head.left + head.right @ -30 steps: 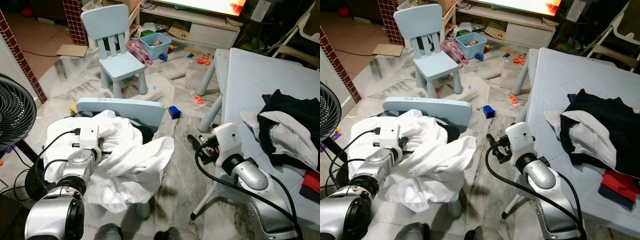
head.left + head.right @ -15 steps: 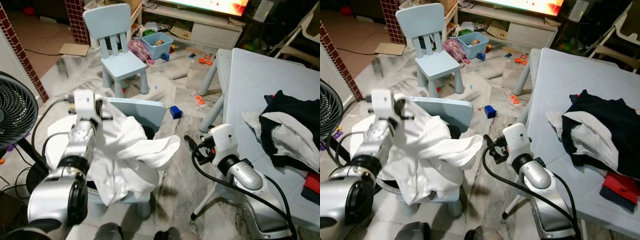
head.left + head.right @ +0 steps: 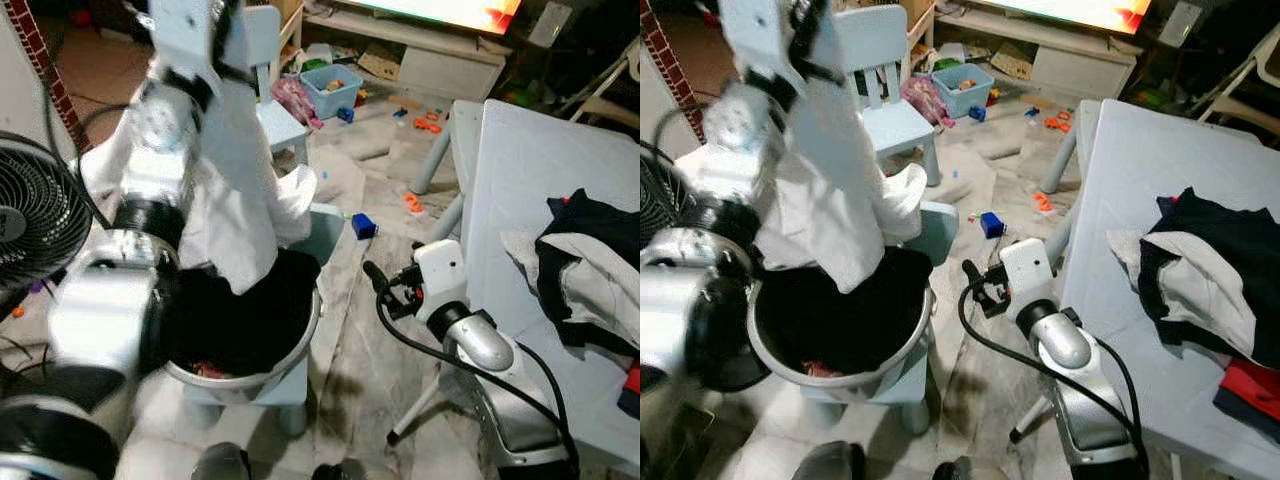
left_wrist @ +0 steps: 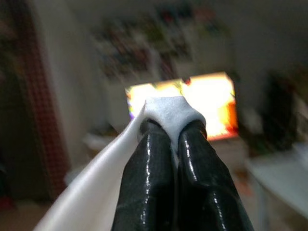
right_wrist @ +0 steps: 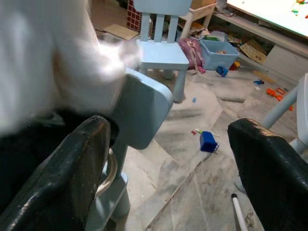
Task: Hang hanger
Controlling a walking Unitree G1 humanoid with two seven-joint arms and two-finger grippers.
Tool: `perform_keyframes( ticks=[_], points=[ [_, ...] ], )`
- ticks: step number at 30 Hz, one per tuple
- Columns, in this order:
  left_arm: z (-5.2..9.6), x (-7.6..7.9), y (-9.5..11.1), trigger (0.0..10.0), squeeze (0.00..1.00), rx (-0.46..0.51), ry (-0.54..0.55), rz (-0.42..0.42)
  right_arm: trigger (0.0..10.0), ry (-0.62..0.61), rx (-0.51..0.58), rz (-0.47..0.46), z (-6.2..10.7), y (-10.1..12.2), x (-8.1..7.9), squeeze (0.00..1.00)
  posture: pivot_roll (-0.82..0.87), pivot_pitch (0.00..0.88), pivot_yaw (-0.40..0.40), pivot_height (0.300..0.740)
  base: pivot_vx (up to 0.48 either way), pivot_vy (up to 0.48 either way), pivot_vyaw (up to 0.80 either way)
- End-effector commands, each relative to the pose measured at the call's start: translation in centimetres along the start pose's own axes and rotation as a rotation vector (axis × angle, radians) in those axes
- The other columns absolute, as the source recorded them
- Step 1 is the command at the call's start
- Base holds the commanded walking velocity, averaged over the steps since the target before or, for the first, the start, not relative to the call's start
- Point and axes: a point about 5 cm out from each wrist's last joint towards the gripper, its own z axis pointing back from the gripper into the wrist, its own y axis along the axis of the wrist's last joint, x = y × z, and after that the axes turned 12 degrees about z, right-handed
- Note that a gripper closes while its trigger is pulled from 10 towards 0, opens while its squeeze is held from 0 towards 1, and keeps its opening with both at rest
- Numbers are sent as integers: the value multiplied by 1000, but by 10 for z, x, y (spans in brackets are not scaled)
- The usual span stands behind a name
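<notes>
My left arm is raised high at the left, and a white garment (image 3: 235, 170) hangs from it. In the left wrist view my left gripper (image 4: 168, 129) is shut on a fold of that white cloth (image 4: 166, 110). The garment's lower end drapes over a metal basin (image 3: 296, 345) that sits on a light blue chair and holds dark clothes (image 3: 250, 320). To the right of the basin my right gripper (image 3: 375, 280) is low and open, its fingers (image 5: 72, 183) wide apart with nothing between them.
A black fan (image 3: 40, 220) stands close on the left. A white table (image 3: 520, 170) on the right carries a pile of dark and white clothes (image 3: 590, 270). Behind are a small blue chair (image 3: 885, 90), a blue toy bin (image 3: 345, 85) and scattered toys on the floor.
My left arm has swung up and lifted the white garment off the basin, uncovering the dark clothes inside. The right gripper has stayed about where it was, open.
</notes>
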Motion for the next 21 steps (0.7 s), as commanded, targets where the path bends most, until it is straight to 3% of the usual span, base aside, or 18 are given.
perform_keyframes(
  ticks=[1,2,3,4,6,8,12,13,14,15,16,21],
  points=[
    [1,4,1,0,0,-3,-20,-25,10000,-18,-7,10,2,-2,4,0,-43,38,-79,740,0,0,0],
    [28,7,-28,0,0,-108,34,-22,10000,-21,-9,10,2,-3,6,0,-36,41,-78,740,0,0,0],
    [43,9,-40,0,0,-158,62,-6,10000,-21,-10,12,3,-4,7,0,-36,41,-78,740,0,0,0],
    [43,9,-40,0,0,-158,62,-6,10000,-21,-10,12,3,-4,7,0,-36,41,-78,740,0,0,0],
    [74,10,-56,0,0,-238,141,27,10000,-23,-12,13,2,-5,8,0,-36,41,-78,740,0,0,0],
    [116,5,-70,0,0,-311,257,28,10000,-24,-14,12,1,-6,8,0,-11,45,-73,740,0,0,0],
    [199,-28,-92,0,0,-504,611,36,10000,-15,-8,3,-2,-5,2,0,10,41,-68,740,0,0,0],
    [199,-28,-92,0,0,-504,611,36,10000,-15,-8,3,-2,-5,2,0,10,41,-68,740,0,0,0],
    [214,-33,-95,0,0,-552,671,43,10000,-13,-7,2,-2,-5,1,0,14,40,-67,740,0,0,0],
    [240,-38,-99,0,0,-639,741,50,10000,-11,-5,2,-3,-5,0,0,17,40,-64,740,0,0,0],
    [250,-39,-101,0,0,-676,761,52,10000,-10,-5,2,-3,-5,0,0,17,40,-64,740,0,0,0],
    [287,-23,-102,0,0,-837,739,56,10000,-20,-4,1,-4,-6,2,0,21,41,-56,740,0,0,0]
  ],
)
